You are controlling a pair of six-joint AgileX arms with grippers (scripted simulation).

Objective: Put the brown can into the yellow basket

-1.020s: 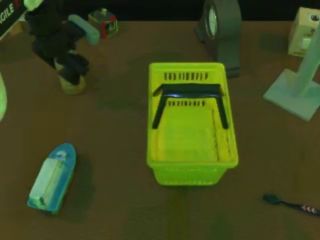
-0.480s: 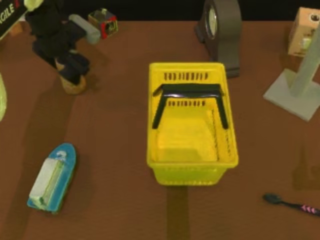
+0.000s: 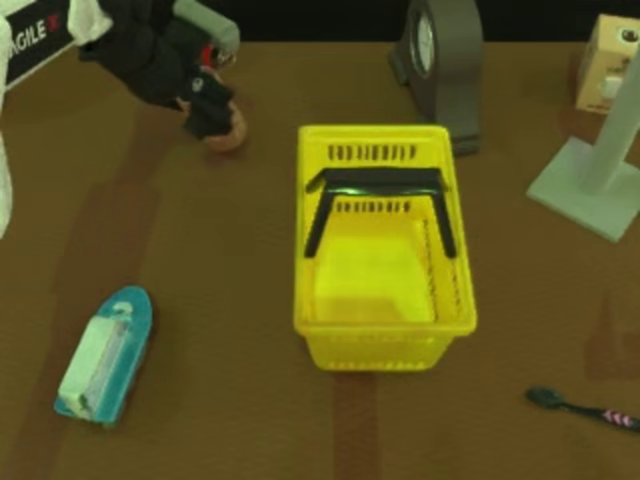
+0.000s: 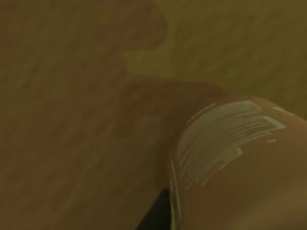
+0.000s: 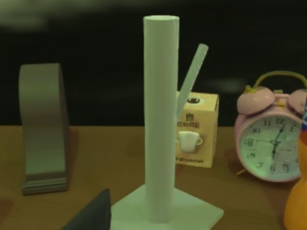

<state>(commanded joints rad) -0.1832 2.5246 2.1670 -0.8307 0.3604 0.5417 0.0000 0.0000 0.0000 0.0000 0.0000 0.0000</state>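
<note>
**Left pincer held the brown can above the desk, left of the basket**

Seen from above, the left pincer sat at about ten o'clock from the desk's centre, its dark fingers pinching the small light brown cylindrical can. Only the can's lower edge showed beneath the pincer. In the left wrist view the brown can filled the near corner, its faint white scribbled markings visible, with the brown wooden desk behind it.

The bright yellow rectangular plastic basket with slotted sides stood at the middle of the desk, its black folding handle lying across the far half. The can was apart from the basket, off its far-left corner.

At eight o'clock lay a blue boat-shaped toy. At five o'clock lay a dark toothbrush. At twelve o'clock stood a grey arched stand, and at two o'clock a white post on a square base with a tan carton behind it.

The right pincer was out of the top view; the right wrist view showed the white post, the carton and a pink alarm clock.
</note>
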